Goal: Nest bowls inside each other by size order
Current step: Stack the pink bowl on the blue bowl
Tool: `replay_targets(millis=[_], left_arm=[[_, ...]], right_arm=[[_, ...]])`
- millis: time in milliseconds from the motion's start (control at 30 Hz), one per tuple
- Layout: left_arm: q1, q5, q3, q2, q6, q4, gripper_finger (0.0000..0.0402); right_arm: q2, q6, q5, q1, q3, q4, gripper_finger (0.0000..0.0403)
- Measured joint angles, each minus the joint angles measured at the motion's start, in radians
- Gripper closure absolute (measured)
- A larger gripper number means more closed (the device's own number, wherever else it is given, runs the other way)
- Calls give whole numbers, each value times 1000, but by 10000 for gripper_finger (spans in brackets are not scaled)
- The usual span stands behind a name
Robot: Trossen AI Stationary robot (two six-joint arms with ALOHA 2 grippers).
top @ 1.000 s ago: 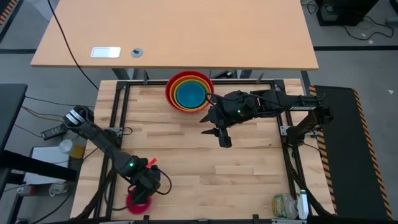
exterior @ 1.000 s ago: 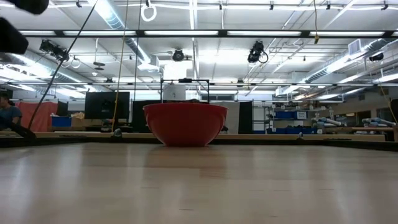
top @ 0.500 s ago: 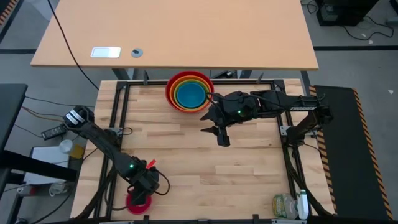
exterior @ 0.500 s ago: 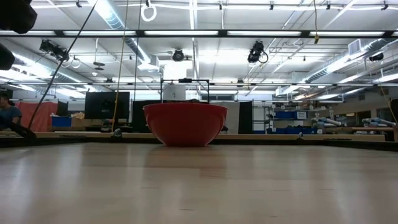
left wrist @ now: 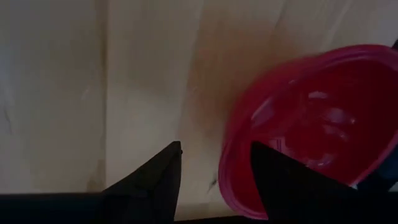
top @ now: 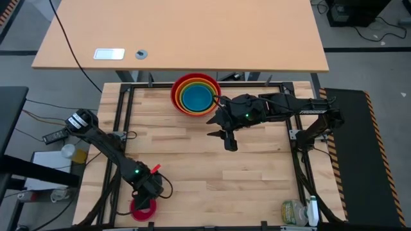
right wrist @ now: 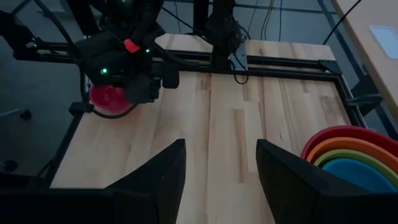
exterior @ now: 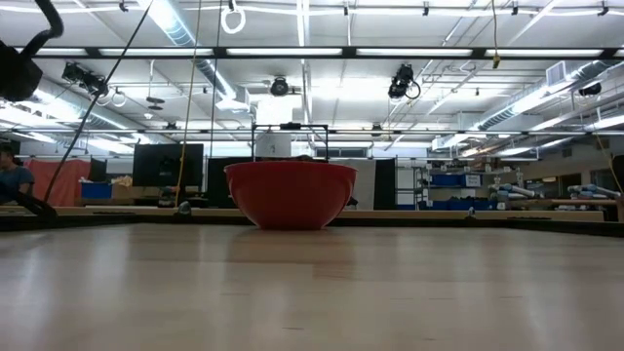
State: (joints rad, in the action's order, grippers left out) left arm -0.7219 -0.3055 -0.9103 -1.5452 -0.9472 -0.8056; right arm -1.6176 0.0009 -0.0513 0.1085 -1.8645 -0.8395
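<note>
Slightly lower toward the near edge now, my left gripper point(left wrist: 211, 168) has crept down over the pink bowl point(top: 142, 208), fingers spread with one tip at the bowl's rim, nothing gripped. It's at the table's point(top: 257, 179) near left corner. My right gripper point(top: 226, 138) hangs open and empty mid-table, just beside the nested stack at the far edge: red bowl point(top: 176, 86), orange bowl point(top: 182, 83), green bowl point(top: 207, 83), blue bowl point(top: 196, 98).
</note>
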Motion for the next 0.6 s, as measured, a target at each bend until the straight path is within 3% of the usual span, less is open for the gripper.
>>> replay_targets(millis=[333,600], left_arm=[[2,-14,21,0,-37,47,217],[2,-15,21,0,-49,47,338]], right_arm=[[0,-3,-10,0,0,1,202],[0,-5,-11,0,0,19,202]])
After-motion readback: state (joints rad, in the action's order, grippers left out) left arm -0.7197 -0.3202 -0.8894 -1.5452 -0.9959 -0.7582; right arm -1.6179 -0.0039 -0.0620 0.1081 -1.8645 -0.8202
